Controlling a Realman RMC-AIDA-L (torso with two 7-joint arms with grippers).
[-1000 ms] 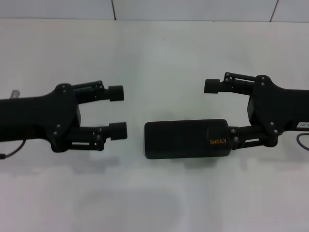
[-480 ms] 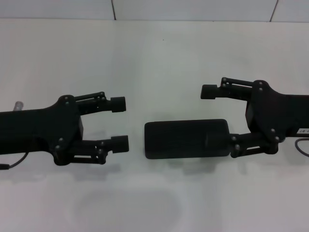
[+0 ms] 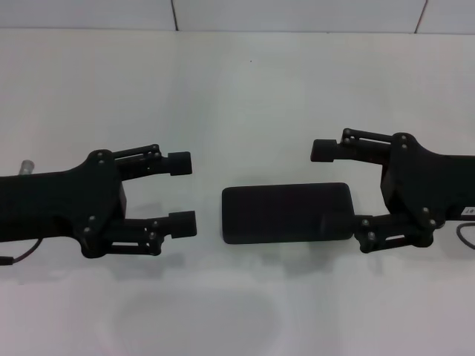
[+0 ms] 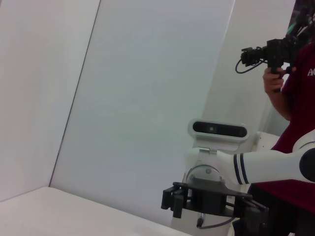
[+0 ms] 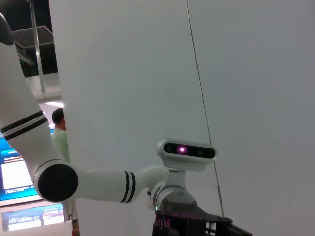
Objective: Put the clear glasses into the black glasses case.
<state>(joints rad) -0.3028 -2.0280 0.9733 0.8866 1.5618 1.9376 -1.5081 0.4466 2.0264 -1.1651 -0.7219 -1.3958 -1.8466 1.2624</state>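
The black glasses case (image 3: 286,213) lies flat with its lid down in the middle of the white table (image 3: 245,89). The clear glasses are out of view in every frame. My left gripper (image 3: 182,193) hovers open just left of the case, fingertips pointing at its left end, a small gap between. My right gripper (image 3: 340,188) is open at the case's right end, with its upper finger (image 3: 323,150) behind the case and its lower finger (image 3: 369,228) over the case's right front corner. In the left wrist view the right gripper (image 4: 209,201) appears farther off.
A small grey stub (image 3: 25,163) shows behind my left arm. A thin cable (image 3: 464,231) hangs by the right arm. In the left wrist view a person with a camera (image 4: 283,54) stands behind the robot. The table's back edge meets a tiled wall (image 3: 297,15).
Both grippers have shifted slightly toward the table's near side. The right lower finger has moved nearer the case's front edge, and the orange lettering no longer shows. The case has stayed put.
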